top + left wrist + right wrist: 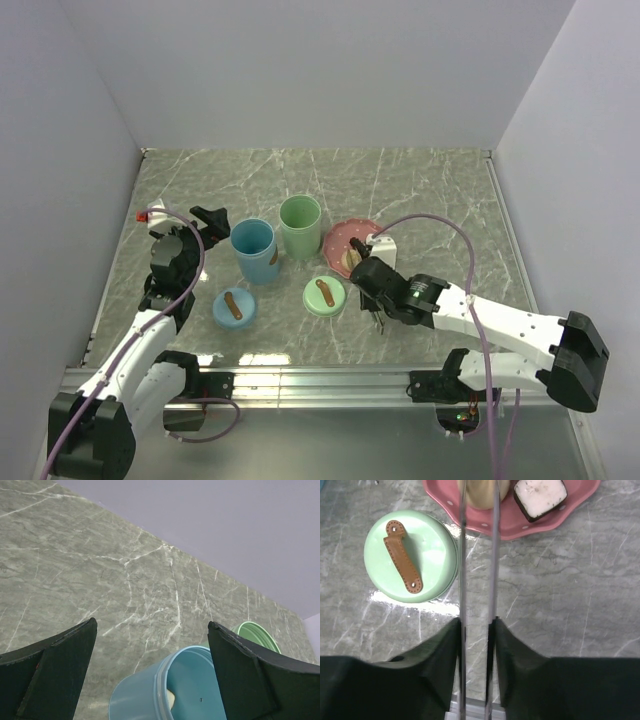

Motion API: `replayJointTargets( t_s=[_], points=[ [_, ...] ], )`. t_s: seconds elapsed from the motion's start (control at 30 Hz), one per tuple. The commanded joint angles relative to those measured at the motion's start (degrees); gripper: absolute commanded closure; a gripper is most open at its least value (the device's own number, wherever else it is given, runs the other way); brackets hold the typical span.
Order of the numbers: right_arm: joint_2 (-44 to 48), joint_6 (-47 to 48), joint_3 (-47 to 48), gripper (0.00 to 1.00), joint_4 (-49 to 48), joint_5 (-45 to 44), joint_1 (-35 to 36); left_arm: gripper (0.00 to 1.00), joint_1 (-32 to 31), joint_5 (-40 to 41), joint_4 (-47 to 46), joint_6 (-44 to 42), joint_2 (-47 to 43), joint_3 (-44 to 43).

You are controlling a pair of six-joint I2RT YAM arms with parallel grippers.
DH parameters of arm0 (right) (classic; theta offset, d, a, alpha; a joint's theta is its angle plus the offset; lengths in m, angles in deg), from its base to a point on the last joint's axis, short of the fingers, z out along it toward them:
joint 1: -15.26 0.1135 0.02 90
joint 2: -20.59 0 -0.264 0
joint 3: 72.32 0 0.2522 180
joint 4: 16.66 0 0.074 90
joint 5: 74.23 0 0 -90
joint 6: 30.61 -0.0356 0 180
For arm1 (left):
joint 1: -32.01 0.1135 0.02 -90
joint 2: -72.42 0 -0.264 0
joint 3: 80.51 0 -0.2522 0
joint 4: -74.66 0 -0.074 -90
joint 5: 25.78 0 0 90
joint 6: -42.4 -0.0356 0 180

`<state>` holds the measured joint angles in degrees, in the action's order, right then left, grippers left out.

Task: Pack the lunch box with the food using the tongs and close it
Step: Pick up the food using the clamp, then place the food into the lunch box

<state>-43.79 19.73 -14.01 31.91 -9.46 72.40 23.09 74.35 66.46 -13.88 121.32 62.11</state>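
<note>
My right gripper [477, 622] is shut on the slim metal tongs [461, 555], one finger pressing each arm. The two arms run forward nearly parallel to the pink plate [520, 525], where they flank a tan bun [479, 492]. A white sushi piece with a dark rim [540, 495] lies beside the bun. From above, the right gripper [372, 275] sits just in front of the plate [338, 236]. The lunch box is two open tubs, blue [254, 250] and green [300, 226]. My left gripper [152, 630] is held open just left of the blue tub [145, 695], which holds a pale food piece [171, 698].
Two lids with brown straps lie flat near the front: a blue one [234, 307] and a green one [325, 296], the latter just left of the tongs [410, 555]. The green tub's rim [257, 632] shows behind the blue one. White walls enclose the marble table.
</note>
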Motion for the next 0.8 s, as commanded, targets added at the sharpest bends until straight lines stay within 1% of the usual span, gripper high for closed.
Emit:
replayJointTargets(
  t_s=[0.0, 0.13, 0.2, 0.6, 0.77],
  points=[
    [-0.8, 0.4, 0.3, 0.67, -2.6, -0.4, -1.0, 0.00, 0.2, -0.7, -2.7, 0.5, -1.3, 0.4],
    [-0.9, 0.5, 1.0, 0.77, -2.0, -1.0, -1.0, 0.01, 0.2, -0.8, -2.7, 0.4, -1.3, 0.4],
    [-0.6, 0.5, 1.4, 0.80, -1.7, -1.5, -1.1, 0.01, 0.2, -0.9, -2.7, 0.4, -1.2, 0.4],
    [1.5, 3.6, 9.4, 0.80, 2.7, -6.5, -1.0, 0.01, 0.2, -0.5, -2.5, 0.3, -1.2, 0.1],
    [1.8, 5.7, 14.9, 0.80, 4.0, -9.1, -1.0, 0.01, 0.3, -0.3, -2.5, 0.3, -0.9, 0.1]
  ],
)
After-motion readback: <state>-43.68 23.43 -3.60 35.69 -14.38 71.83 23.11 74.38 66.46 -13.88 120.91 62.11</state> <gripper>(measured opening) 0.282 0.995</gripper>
